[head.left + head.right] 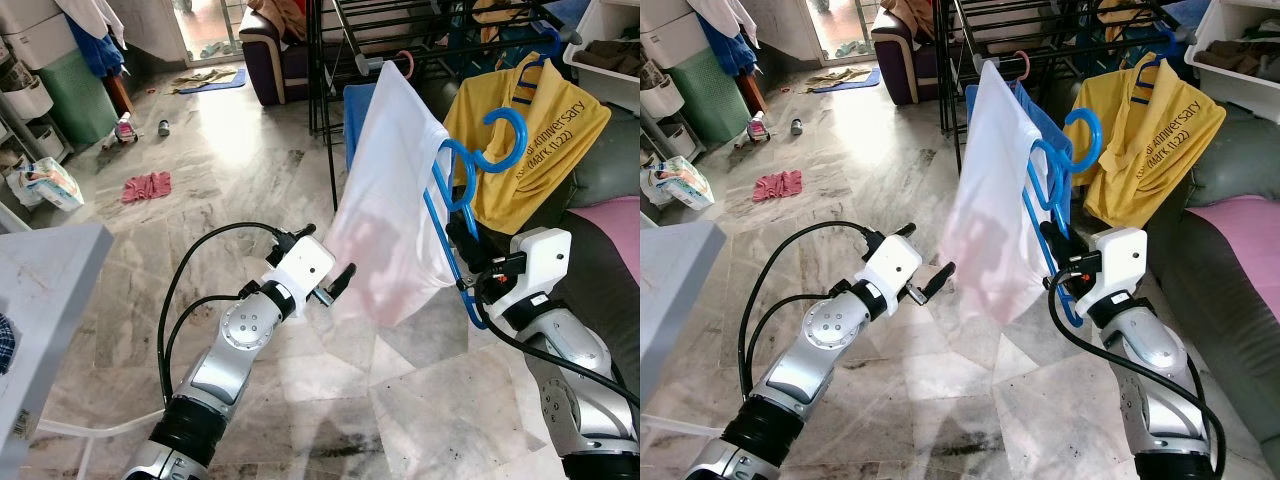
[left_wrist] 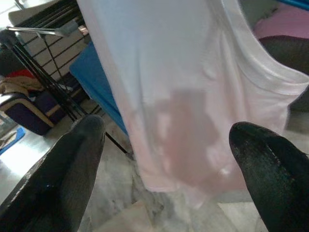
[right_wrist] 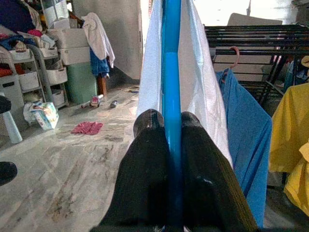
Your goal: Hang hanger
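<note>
- Right wrist view puts the task's thing dead centre: the bright blue plastic hanger (image 3: 171, 72) runs straight up between the two black fingers (image 3: 145, 159) of the right pincer (image 3: 172, 126), which are closed tight on its bar.
- From the head cameras, that hanger is held up in the air over the marble floor (image 1: 200, 210), hook uppermost, with a thin white sleeveless shirt (image 1: 390, 220) draped on it and hanging toward the left pincer (image 1: 338, 282).
- The left pincer sits just beside the shirt's lower edge with its fingers spread apart, holding nothing.
- Beyond stands the black metal drying rack (image 1: 400, 40), already carrying a yellow printed T-shirt (image 1: 545, 140) on its own blue hanger.
- Risk, as I judge it: the shirt sits loosely and could slide off if the hanger tilts on the way to the rail; the hook could also snag the yellow shirt's hanger close by.
- Only the left wrist view brings out the faint pink patch in the white fabric (image 2: 188, 125) at close range; the head views alone show the hook's position against the rack.
</note>
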Robot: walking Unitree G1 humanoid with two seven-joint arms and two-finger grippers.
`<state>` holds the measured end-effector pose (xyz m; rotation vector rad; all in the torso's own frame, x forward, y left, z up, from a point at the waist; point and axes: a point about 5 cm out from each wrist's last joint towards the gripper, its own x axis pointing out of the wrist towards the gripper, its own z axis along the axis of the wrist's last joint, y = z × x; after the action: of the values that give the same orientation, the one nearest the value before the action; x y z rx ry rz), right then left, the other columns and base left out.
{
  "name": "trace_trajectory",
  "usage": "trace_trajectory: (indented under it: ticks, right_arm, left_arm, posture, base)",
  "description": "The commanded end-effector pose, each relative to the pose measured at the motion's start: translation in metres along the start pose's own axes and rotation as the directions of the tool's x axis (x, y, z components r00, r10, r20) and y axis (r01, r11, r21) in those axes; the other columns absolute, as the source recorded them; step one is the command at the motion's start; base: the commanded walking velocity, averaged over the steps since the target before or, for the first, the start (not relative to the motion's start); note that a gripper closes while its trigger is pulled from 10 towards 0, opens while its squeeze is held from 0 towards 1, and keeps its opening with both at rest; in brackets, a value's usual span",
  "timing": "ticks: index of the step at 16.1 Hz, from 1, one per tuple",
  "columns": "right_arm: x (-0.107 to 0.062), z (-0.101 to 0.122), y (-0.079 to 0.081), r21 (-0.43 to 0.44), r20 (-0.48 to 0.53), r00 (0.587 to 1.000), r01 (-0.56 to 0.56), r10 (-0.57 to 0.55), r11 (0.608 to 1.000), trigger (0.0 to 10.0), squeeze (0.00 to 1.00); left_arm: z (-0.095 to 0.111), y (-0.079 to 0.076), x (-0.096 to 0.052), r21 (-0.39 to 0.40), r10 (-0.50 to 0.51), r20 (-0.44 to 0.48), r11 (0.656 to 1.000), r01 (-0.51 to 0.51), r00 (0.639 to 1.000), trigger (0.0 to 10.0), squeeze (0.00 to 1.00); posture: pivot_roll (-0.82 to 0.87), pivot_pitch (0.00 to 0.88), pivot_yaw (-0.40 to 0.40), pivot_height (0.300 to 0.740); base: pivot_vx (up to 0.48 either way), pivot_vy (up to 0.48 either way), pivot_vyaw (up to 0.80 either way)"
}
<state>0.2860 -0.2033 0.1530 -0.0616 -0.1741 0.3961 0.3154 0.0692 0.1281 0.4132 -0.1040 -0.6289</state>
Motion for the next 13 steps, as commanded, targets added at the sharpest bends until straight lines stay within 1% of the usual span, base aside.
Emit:
trace_trajectory:
  ticks: [1,2,3,4,5,6,7,8,9,10,11,12,13]
  right_arm:
    - [-0.005,0.007,0.005,-0.041,0.033,0.996,-0.083,0.084,0.996,10.0,0.00]
    - [-0.015,-0.003,0.008,-0.041,-0.021,0.986,-0.166,0.166,0.985,10.0,0.00]
    - [-0.017,-0.006,0.009,-0.039,-0.035,0.983,-0.182,0.181,0.982,10.0,0.00]
    - [-0.018,-0.007,0.009,-0.041,-0.042,0.983,-0.182,0.180,0.983,10.0,0.00]
    - [-0.017,-0.007,0.007,-0.046,-0.047,0.982,-0.183,0.181,0.982,10.0,0.00]
    - [-0.018,-0.006,0.006,-0.057,-0.056,0.978,-0.205,0.201,0.977,10.0,0.00]
    - [-0.020,-0.006,0.004,-0.065,-0.070,0.973,-0.226,0.222,0.972,10.0,0.00]
    - [-0.021,-0.006,0.002,-0.060,-0.082,0.967,-0.245,0.240,0.968,10.0,0.00]
    - [-0.024,-0.008,0.001,-0.062,-0.105,0.957,-0.280,0.272,0.958,10.0,0.00]
    - [-0.025,-0.008,0.000,-0.065,-0.114,0.952,-0.291,0.283,0.954,10.0,0.00]
    - [-0.031,-0.011,-0.002,-0.074,-0.158,0.931,-0.343,0.329,0.936,10.0,0.00]
    - [-0.037,-0.013,-0.005,-0.084,-0.196,0.913,-0.380,0.359,0.921,10.0,0.00]
    - [-0.040,-0.014,-0.009,-0.090,-0.222,0.898,-0.406,0.379,0.909,10.0,0.00]
  left_arm:
    - [0.005,0.024,-0.004,0.015,0.093,0.027,0.995,-0.094,0.995,10.0,1.00]
    - [0.004,0.045,-0.007,0.002,0.215,0.041,0.976,-0.216,0.976,10.0,1.00]
    - [0.002,0.051,-0.009,-0.024,0.243,0.039,0.970,-0.242,0.969,10.0,1.00]
    - [0.001,0.052,-0.010,-0.030,0.250,0.038,0.968,-0.249,0.967,10.0,1.00]
    - [0.001,0.052,-0.010,-0.018,0.253,0.039,0.968,-0.252,0.967,10.0,1.00]
    - [0.004,0.052,-0.011,-0.028,0.277,0.092,0.961,-0.275,0.957,10.0,0.63]
    - [0.003,0.051,-0.010,-0.038,0.254,0.097,0.967,-0.251,0.962,10.0,0.00]
    - [0.004,0.050,-0.010,-0.034,0.227,0.100,0.974,-0.224,0.969,10.0,0.00]
    - [0.007,0.046,-0.010,0.002,0.154,0.130,0.988,-0.156,0.979,10.0,0.00]
    - [0.009,0.045,-0.010,0.018,0.122,0.143,0.992,-0.126,0.982,10.0,0.00]
    - [0.013,0.043,-0.012,0.115,0.033,0.168,0.992,-0.053,0.985,10.0,0.00]
    - [0.016,0.045,-0.013,0.183,-0.040,0.176,0.983,0.007,0.984,10.0,0.00]
    - [0.017,0.047,-0.015,0.235,-0.098,0.168,0.970,0.057,0.981,10.0,0.00]
  posture:
    - [-0.06,0.047,0.037,0.740]
    - [-0.06,0.048,0.036,0.740]
    - [-0.06,0.048,0.035,0.740]
    - [-0.06,0.047,0.033,0.740]
    - [-0.06,0.046,0.032,0.740]
    - [-0.06,0.044,0.031,0.740]
    - [-0.06,0.043,0.031,0.740]
    - [-0.06,0.043,0.031,0.740]
    - [-0.06,0.041,0.033,0.740]
    - [-0.06,0.041,0.033,0.740]
    - [-0.06,0.041,0.035,0.740]
    - [-0.05,0.042,0.035,0.740]
    - [-0.05,0.043,0.037,0.740]
  base:
    - [0.000,0.000,0.00]
    - [0.000,0.000,0.00]
    - [0.000,0.000,0.00]
    - [0.000,0.000,0.00]
    - [0.000,0.000,0.00]
    - [0.000,0.000,0.00]
    - [0.000,0.000,0.00]
    - [0.000,0.000,0.00]
    - [0.000,0.000,0.00]
    - [0.000,0.000,0.00]
    - [0.000,0.000,0.00]
    - [0.000,0.000,0.00]
    - [0.000,0.000,0.00]
